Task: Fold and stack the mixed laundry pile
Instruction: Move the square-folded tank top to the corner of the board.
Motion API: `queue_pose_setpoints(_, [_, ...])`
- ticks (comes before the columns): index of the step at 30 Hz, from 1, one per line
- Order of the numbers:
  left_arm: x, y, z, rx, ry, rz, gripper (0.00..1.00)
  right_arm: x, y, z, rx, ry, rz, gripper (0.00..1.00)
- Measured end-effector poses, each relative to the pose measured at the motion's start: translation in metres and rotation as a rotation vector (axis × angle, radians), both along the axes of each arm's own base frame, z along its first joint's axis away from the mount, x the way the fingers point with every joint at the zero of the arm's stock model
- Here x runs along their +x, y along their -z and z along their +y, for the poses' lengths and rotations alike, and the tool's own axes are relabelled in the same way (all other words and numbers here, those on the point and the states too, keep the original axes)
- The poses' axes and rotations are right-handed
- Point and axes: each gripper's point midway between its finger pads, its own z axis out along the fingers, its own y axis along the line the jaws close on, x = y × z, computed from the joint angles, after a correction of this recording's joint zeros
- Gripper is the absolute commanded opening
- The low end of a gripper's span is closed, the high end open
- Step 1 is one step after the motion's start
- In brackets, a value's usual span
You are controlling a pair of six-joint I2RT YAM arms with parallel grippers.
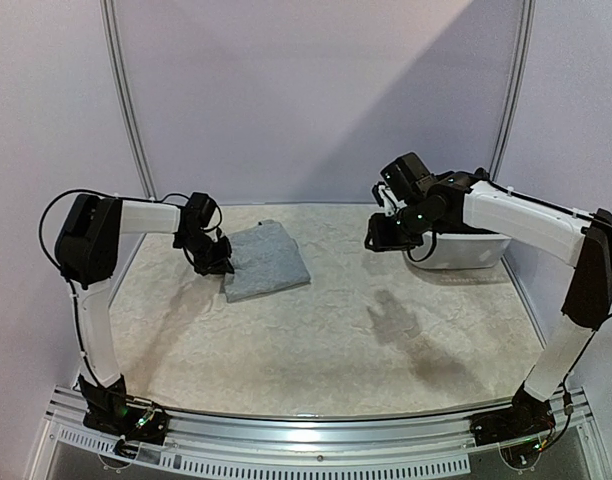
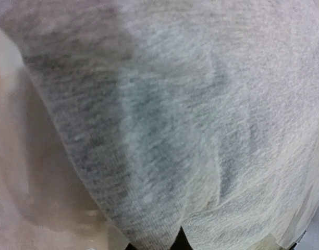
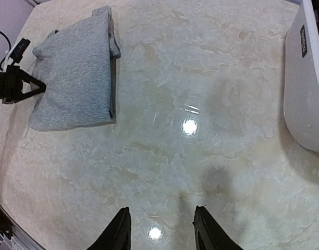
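Observation:
A light grey top (image 1: 267, 262), folded into a rectangle, lies on the table at the back left. It also shows in the right wrist view as the grey top (image 3: 76, 78). My left gripper (image 1: 214, 260) is at its left edge, jaws closed to a point on the cloth edge. In the left wrist view the grey knit (image 2: 164, 120) fills most of the frame and folds converge toward the hidden jaws at the bottom. My right gripper (image 3: 162, 229) hangs open above bare table at the back right, with nothing between its fingers (image 3: 119, 229).
A white plastic laundry basket (image 1: 468, 250) stands at the back right, just behind my right gripper (image 1: 378, 235); its wall (image 3: 305, 88) fills the right side of the right wrist view. The marbled tabletop (image 1: 366, 330) spreads between the arms.

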Motion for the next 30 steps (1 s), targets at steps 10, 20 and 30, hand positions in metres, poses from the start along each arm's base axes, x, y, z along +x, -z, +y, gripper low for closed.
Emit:
queue_pose_setpoints(10, [0.046,-0.013,0.053,0.100,0.056,-0.044,0.00,-0.013,0.008,-0.015,-0.068,0.002,0.044,0.41])
queue_pose_setpoints(20, [0.080,-0.014,0.137,0.233,0.014,-0.015,0.00,-0.017,0.010,-0.019,-0.086,0.000,0.062,0.40])
queue_pose_setpoints(30, [0.077,-0.024,0.193,0.365,-0.123,0.041,0.78,-0.020,0.011,-0.021,-0.093,0.003,0.076,0.40])
